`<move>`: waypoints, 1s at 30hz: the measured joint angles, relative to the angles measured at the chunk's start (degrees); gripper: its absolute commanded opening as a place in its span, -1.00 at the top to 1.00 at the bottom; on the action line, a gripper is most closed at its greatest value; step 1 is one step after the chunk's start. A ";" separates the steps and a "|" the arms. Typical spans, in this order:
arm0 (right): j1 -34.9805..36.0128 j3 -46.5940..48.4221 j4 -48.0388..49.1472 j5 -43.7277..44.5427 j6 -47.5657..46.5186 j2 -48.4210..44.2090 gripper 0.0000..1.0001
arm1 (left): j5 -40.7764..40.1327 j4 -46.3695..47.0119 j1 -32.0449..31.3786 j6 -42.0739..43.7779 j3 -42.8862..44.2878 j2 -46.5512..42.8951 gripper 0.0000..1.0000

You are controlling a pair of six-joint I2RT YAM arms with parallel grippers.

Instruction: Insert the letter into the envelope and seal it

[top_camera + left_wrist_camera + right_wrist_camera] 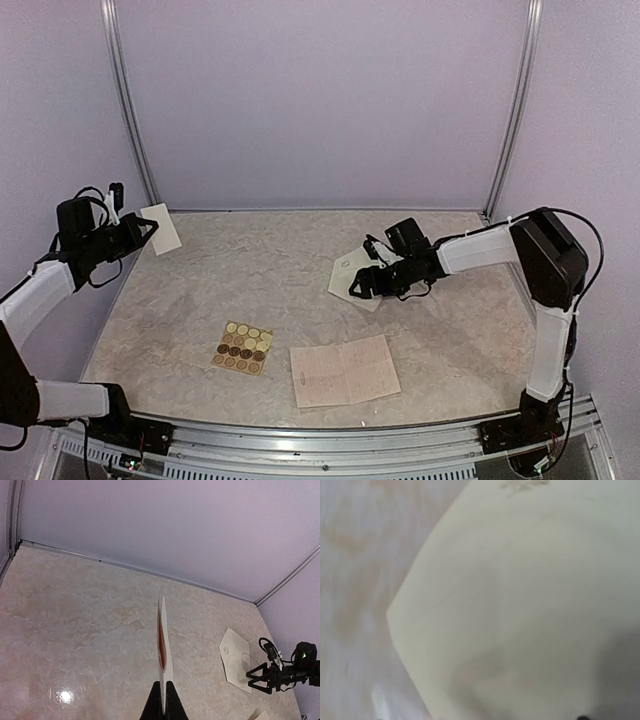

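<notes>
Cream envelope [345, 268] under spread right end effector [368, 288], left end effector [147, 228] aloft pinching folded sheet [165, 230]

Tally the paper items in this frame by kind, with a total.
Envelope: 1
Sticker card: 1
Handwritten sheet: 1
Folded paper in left tool: 1
Total: 4

A beige marbled table [260, 270] sits inside a booth. Plain lilac walls [320, 100] rise behind the table and at both its sides, with 2 metal posts [130, 110] at its back corners. Lamp glare [65, 696] shines on the table.
</notes>
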 measured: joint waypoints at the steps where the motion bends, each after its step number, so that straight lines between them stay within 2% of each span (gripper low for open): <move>1: 0.00 -2.99 0.48 -0.17 0.79 -2.03 -0.57 | 0.02 0.22 0.00 -0.02 -0.04 0.00 1.00; 8: 0.00 -20.63 -1.51 -1.25 6.47 -17.49 -0.58 | 0.22 1.09 0.00 -0.17 -1.07 -1.07 1.00; 13: 0.00 -21.77 -7.93 -0.90 7.89 -23.89 -0.64 | 0.20 1.14 0.00 -0.17 -1.29 -1.51 1.00; 20: -2.80 -8.96 -14.71 0.46 3.61 -21.64 -0.64 | 0.20 1.14 0.00 -0.15 -1.29 -1.51 1.00; 30: -13.22 11.54 -17.73 -7.65 -6.36 -3.76 -0.53 | 0.24 1.11 0.00 -0.15 -1.29 -1.25 1.00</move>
